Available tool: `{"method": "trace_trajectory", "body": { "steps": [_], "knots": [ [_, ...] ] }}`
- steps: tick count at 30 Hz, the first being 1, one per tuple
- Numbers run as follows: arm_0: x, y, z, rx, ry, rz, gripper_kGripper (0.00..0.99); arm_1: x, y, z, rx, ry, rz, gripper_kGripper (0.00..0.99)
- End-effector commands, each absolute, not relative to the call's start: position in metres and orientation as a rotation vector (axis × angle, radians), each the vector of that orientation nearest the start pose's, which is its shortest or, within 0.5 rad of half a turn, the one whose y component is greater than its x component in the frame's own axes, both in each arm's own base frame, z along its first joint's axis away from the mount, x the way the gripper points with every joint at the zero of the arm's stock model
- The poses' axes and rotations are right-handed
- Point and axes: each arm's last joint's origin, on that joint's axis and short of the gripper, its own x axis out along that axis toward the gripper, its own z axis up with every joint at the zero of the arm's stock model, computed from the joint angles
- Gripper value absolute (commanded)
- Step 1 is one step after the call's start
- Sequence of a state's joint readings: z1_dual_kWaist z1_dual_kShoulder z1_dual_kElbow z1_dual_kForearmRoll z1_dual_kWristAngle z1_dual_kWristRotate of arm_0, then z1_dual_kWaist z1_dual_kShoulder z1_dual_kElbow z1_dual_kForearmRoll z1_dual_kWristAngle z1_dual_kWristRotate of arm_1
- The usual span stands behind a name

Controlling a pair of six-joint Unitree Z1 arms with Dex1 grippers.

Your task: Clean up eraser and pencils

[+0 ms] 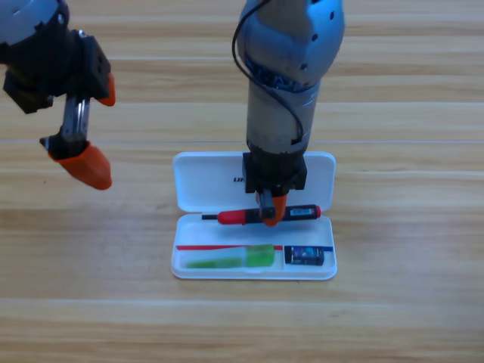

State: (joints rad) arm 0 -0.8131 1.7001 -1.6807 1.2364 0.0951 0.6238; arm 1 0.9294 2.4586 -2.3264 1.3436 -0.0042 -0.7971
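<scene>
Right claw [272,212] points straight down from the grey right arm, which comes in from the top centre and stands nearly vertical over the open white plastic pencil case [253,216]. Its orange jaw tips are at the middle of the red-ended, dark-barrelled pencil [242,217]; cannot tell whether the jaws are clamped on it or just touching, the gap is hidden. That pencil runs crosswise at the rear edge of the case's tray, sticking out on both sides of the claw.

Translucent light green pencil [231,259] lies flat in the front left of the tray, apart from the claw. Small dark blue and black wrapped eraser [304,255] sits in the front right of the tray, just beside the green pencil's end.

Left claw [94,128] waits at the upper left over the wooden table [408,318], well apart from the case, jaws spread wide, holding nothing.
</scene>
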Motion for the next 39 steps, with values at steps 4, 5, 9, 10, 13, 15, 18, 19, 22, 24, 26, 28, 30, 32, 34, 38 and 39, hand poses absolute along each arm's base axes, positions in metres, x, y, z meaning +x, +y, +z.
{"method": "trace_trajectory", "body": {
  "steps": [4, 5, 9, 10, 13, 15, 18, 19, 22, 24, 26, 28, 30, 32, 34, 38, 39],
  "knots": [
    [0.214, -0.2, 0.39, 1.078, 0.974, -0.932, 0.99, 0.296, 0.418, 0.201, -1.345, 1.104, 1.316, 0.0],
    [0.214, -0.199, 0.39, 1.077, 0.975, -0.931, 0.99, 0.296, 0.418, 0.201, -1.344, 1.105, 1.315, 0.0],
    [0.213, -0.198, 0.391, 1.078, 0.974, -0.928, 0.99, 0.296, 0.418, 0.201, -1.341, 1.106, 1.314, 0.0],
    [0.213, -0.198, 0.391, 1.078, 0.972, -0.927, 0.99, 0.296, 0.418, 0.201, -1.342, 1.108, 1.313, 0.002],
    [0.213, -0.197, 0.391, 1.08, 0.973, -0.929, 0.99, 0.295, 0.418, 0.202, -1.341, 1.109, 1.312, 0.275],
    [0.213, -0.197, 0.39, 1.081, 0.976, -0.929, 0.99, 0.295, 0.417, 0.204, -1.34, 1.109, 1.311, 0.512],
    [0.212, -0.197, 0.389, 1.083, 0.978, -0.931, 0.99, 0.294, 0.416, 0.206, -1.339, 1.112, 1.31, 0.549],
    [0.212, -0.197, 0.389, 1.083, 0.978, -0.931, 0.99, 0.294, 0.416, 0.207, -1.34, 1.113, 1.31, 0.551],
    [0.212, -0.197, 0.388, 1.085, 0.981, -0.932, 0.99, 0.293, 0.414, 0.213, -1.338, 1.107, 1.309, 0.551],
    [0.212, -0.197, 0.387, 1.086, 0.982, -0.932, 0.99, 0.29, 0.411, 0.223, -1.328, 1.101, 1.311, 0.552],
    [0.212, -0.197, 0.387, 1.085, 0.982, -0.934, 0.99, 0.28, 0.405, 0.244, -1.31, 1.091, 1.334, 0.555],
    [0.213, -0.198, 0.387, 1.085, 0.982, -0.934, 0.99, 0.259, 0.393, 0.279, -1.265, 1.061, 1.38, 0.666],
    [0.213, -0.198, 0.389, 1.082, 0.973, -0.932, 0.99, 0.233, 0.374, 0.318, -1.211, 1.015, 1.435, 0.727],
    [0.215, -0.194, 0.391, 1.069, 0.97, -0.919, 0.99, 0.208, 0.35, 0.357, -1.167, 0.948, 1.48, 0.77],
    [0.219, -0.19, 0.393, 1.052, 0.969, -0.901, 0.99, 0.19, 0.328, 0.387, -1.119, 0.894, 1.488, 0.781],
    [0.236, -0.179, 0.395, 0.986, 0.941, -0.86, 0.99, 0.169, 0.289, 0.426, -0.948, 0.812, 1.497, 0.877],
    [0.241, -0.175, 0.396, 0.966, 0.929, -0.848, 0.99, 0.167, 0.28, 0.43, -0.901, 0.794, 1.491, 0.89]
  ]
}}
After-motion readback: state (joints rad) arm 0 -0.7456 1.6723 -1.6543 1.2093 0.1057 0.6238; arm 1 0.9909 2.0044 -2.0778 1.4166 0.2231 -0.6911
